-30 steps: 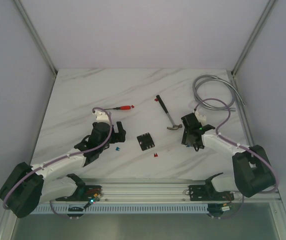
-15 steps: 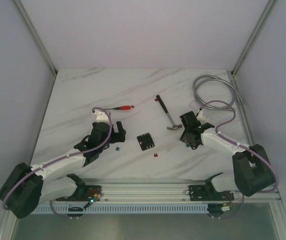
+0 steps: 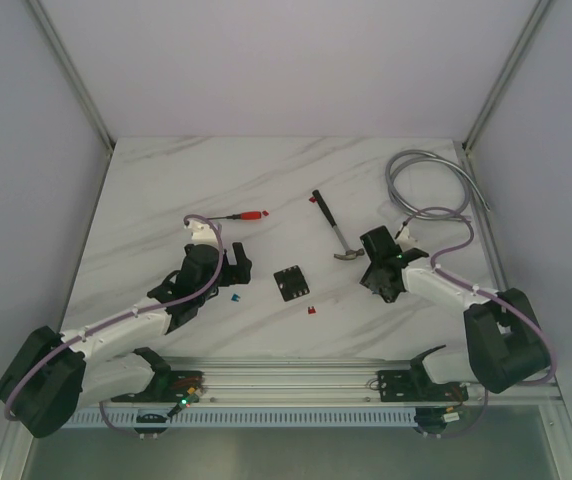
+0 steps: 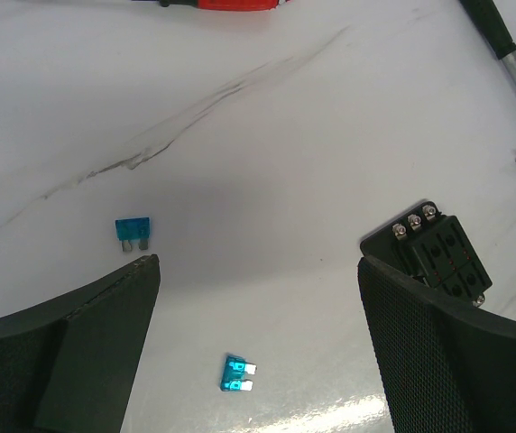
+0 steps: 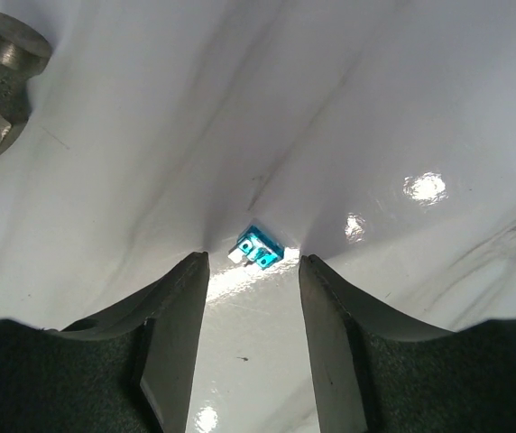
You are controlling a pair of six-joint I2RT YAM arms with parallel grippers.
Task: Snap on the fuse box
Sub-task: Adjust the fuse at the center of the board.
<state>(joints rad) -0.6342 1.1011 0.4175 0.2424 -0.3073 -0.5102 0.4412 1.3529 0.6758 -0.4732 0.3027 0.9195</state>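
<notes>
Hammer head [image 5: 1,86] and blue fuse [image 5: 258,247] beside right end effector [image 5: 252,262]

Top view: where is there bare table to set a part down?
Free: the far strip of table behind the screwdriver and hammer, and the left side, left of the screwdriver. Crowded: the middle, around the fuse box, red fuse and blue fuse. The cable coil fills the far right corner.

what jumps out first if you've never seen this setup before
The small black fuse box sits alone on the white table, nothing touching it. The right gripper hovers low, jaws apart, a tiny blue fuse just off its tips. A hammer lies farther back and a grey cable coil fills the far right corner.
</notes>
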